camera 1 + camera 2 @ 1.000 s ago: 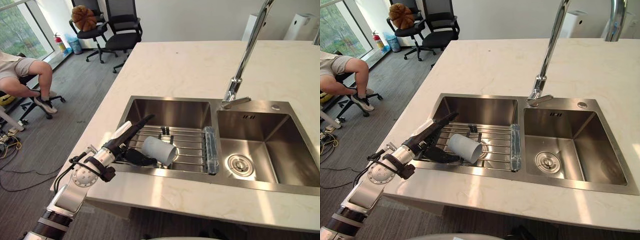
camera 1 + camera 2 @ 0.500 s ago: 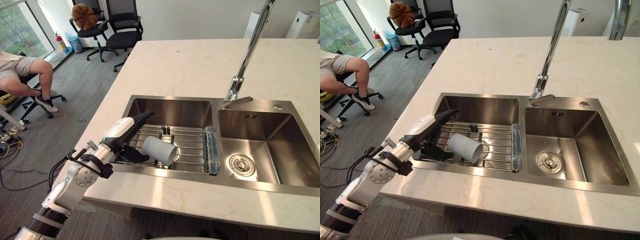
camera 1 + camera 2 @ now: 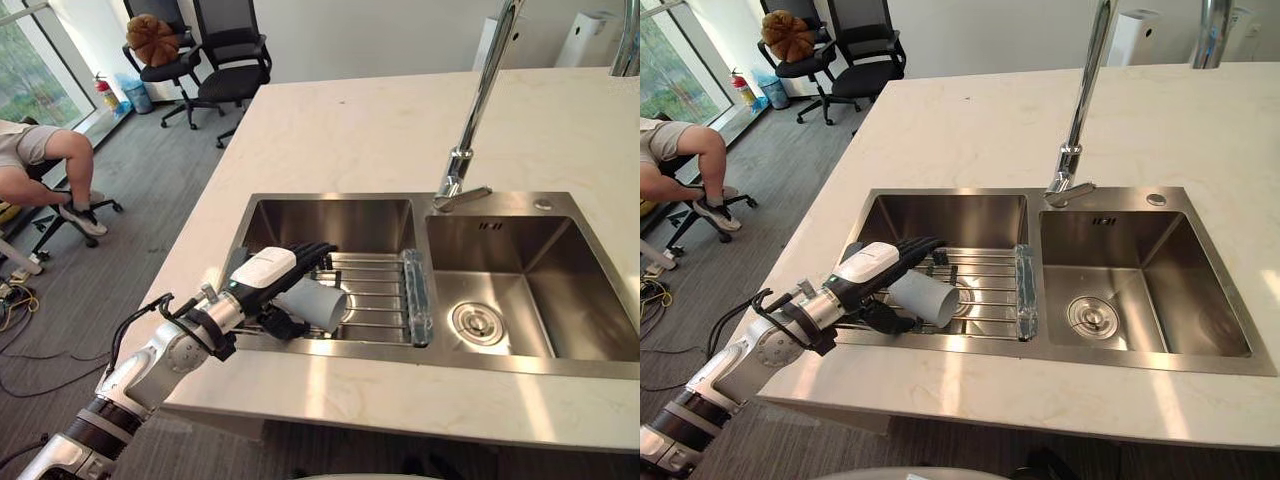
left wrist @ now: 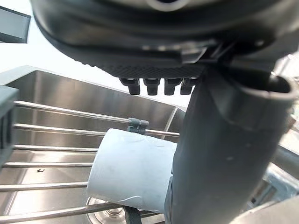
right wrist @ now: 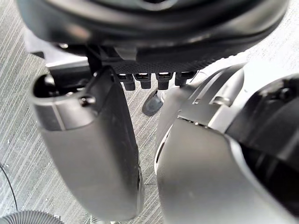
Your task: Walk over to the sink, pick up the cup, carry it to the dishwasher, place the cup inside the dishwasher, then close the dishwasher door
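Note:
A pale grey cup (image 3: 316,304) lies on its side on a wire rack (image 3: 378,293) in the left basin of the steel sink (image 3: 330,197), mouth towards the right. My left hand (image 3: 266,274) reaches in over the basin's near-left corner, palm down. Its fingers (image 3: 305,252) stretch straight above the cup's closed end and its dark thumb sits low on the cup's near side. In the left wrist view the cup (image 4: 133,170) shows past the thumb (image 4: 219,154), beneath the row of fingers. The hand is open. My right hand (image 5: 88,154) hangs open above grey floor.
A tall chrome faucet (image 3: 472,130) rises behind the divider between the basins. The right basin (image 3: 560,300) holds only its drain. Pale stone counter (image 3: 400,130) surrounds the sink. A seated person (image 3: 45,160) and office chairs (image 3: 215,60) are far left.
My left hand has turned from edge-on to palm down and slid right, so its fingers now lie over the cup. The cup stays put. The camera has shifted slightly.

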Controlling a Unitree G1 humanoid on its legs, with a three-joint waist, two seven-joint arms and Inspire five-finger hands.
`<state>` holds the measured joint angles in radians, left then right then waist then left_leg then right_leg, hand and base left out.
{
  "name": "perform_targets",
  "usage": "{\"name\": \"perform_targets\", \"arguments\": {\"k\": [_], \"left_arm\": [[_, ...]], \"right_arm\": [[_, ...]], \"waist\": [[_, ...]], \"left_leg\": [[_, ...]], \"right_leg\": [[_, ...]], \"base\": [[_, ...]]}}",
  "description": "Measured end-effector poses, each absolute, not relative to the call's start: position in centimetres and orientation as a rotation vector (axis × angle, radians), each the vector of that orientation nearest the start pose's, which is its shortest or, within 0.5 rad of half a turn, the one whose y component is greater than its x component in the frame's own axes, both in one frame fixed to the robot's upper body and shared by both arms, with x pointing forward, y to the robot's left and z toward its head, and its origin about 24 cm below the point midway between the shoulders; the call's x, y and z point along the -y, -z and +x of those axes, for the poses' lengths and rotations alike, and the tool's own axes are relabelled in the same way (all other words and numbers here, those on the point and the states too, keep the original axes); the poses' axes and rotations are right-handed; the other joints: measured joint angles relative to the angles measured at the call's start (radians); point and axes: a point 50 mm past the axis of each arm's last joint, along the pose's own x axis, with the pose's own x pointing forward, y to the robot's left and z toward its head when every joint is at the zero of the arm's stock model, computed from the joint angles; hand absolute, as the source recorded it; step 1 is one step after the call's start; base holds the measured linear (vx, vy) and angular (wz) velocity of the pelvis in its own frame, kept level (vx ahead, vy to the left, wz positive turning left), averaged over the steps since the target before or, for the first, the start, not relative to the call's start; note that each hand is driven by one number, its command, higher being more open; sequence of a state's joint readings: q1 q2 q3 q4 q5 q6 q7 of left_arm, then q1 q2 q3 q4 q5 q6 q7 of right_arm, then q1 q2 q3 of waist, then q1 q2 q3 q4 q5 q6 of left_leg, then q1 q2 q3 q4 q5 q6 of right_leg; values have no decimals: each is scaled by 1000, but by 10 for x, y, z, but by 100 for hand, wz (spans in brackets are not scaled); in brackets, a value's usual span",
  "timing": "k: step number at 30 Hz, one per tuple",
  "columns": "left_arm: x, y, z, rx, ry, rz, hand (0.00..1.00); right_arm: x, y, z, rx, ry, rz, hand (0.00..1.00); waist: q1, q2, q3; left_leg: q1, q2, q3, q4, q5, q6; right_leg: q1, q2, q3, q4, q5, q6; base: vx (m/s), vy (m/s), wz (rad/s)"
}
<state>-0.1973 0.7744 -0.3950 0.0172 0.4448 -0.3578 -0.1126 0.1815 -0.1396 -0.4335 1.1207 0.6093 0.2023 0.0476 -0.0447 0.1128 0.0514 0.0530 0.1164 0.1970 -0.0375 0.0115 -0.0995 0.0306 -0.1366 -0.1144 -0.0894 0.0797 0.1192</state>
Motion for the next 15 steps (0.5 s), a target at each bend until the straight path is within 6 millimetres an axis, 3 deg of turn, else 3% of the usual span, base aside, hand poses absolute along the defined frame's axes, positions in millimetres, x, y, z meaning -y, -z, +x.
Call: {"name": "perform_targets", "arguments": {"k": [7, 15], "left_arm": [[-171, -80, 263, 366, 698, 1256, 100], [-175, -75, 270, 267, 800, 1298, 100]], "right_arm": [[237, 168, 17, -1206, 809, 761, 100], [241, 167, 20, -1194, 810, 756, 100]], "waist": [[-17, 16, -4], [-29, 30, 2]], "left_leg": [[3, 0, 7, 0, -2, 0], [18, 1, 32, -1, -10, -2]], "right_leg": [[-2, 0, 7, 0, 2, 0], [-2, 1, 32, -1, 3, 1]], "base": [[-23, -8, -3], [-24, -7, -8]]}}
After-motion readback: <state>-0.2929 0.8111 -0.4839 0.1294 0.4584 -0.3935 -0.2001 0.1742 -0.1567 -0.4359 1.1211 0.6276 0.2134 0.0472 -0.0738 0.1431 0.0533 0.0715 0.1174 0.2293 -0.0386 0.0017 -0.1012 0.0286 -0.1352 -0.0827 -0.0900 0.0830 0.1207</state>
